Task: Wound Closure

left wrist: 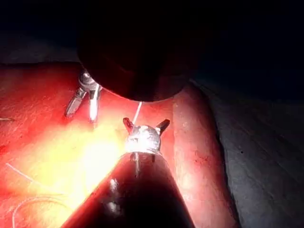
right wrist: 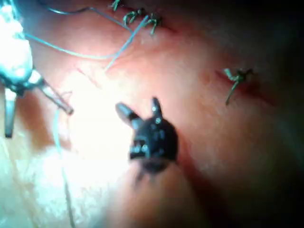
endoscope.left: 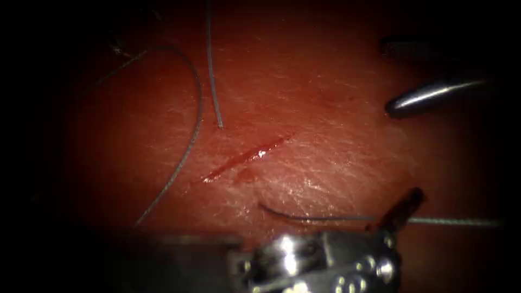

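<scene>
The cut (endoscope.left: 247, 157) runs slantwise across the tissue (endoscope.left: 325, 135), wet with red fluid. In front of it lies a thin dark curve (endoscope.left: 287, 216), seemingly the needle, flat on the surface and not in the tissue. Thread (endoscope.left: 456, 221) runs on from it to the right. My left tool (endoscope.left: 401, 214) stands over this line with its jaws spread and holds nothing; the left wrist view shows it (left wrist: 145, 124) with thread (left wrist: 137, 111) just beyond. To the right of the cut my right tool (endoscope.left: 386, 76) hovers open and empty, as its own view confirms (right wrist: 140, 108).
Two loose strands of thread lie left of the cut, one long and curved (endoscope.left: 192, 135), one straighter (endoscope.left: 213, 81). Knotted stitches (right wrist: 137, 16) (right wrist: 237, 76) sit elsewhere on the tissue. The tissue's edge (left wrist: 199, 142) drops to a dark cloth.
</scene>
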`<action>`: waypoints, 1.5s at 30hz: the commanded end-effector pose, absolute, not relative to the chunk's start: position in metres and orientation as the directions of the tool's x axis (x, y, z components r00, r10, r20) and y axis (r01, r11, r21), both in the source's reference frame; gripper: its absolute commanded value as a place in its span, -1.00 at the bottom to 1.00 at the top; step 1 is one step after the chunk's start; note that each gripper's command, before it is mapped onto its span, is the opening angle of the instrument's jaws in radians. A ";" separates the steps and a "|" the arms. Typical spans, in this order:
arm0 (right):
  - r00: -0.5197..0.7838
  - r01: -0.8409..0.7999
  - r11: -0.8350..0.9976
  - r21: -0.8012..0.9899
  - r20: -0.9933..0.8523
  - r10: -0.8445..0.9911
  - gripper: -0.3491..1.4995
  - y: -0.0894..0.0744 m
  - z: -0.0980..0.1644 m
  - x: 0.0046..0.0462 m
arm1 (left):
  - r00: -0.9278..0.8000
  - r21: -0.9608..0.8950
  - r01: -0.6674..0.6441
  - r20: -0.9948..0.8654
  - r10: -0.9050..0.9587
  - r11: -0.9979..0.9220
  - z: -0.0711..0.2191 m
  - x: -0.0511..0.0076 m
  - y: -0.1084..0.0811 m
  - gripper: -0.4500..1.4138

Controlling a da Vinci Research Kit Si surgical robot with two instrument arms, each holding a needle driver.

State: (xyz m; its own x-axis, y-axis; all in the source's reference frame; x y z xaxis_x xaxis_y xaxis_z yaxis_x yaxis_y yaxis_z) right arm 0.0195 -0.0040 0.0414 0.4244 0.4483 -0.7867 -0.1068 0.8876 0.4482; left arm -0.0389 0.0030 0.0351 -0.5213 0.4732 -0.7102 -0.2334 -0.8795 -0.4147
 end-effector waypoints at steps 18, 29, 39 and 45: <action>0.422 -0.110 0.883 0.456 -0.783 0.457 0.82 -0.004 0.042 0.0203 | -0.548 -0.305 -0.236 -0.742 0.386 -0.923 0.036 -0.0396 0.003 -1.00; 0.418 -0.032 0.875 0.483 -0.789 0.450 0.63 -0.006 0.042 0.0209 | -0.536 -0.228 -0.223 -0.783 0.315 -0.948 0.034 -0.0307 0.002 -1.00; 0.374 0.250 0.896 0.367 -0.890 0.261 0.43 -0.010 0.042 0.0265 | -0.456 -0.141 -0.047 -0.878 0.147 -0.989 0.035 -0.0248 0.002 -1.00; 0.359 0.321 0.882 0.346 -0.906 0.224 0.36 -0.014 0.039 0.0303 | -0.406 -0.089 0.039 -0.912 0.065 -0.995 0.035 -0.0242 0.003 -1.00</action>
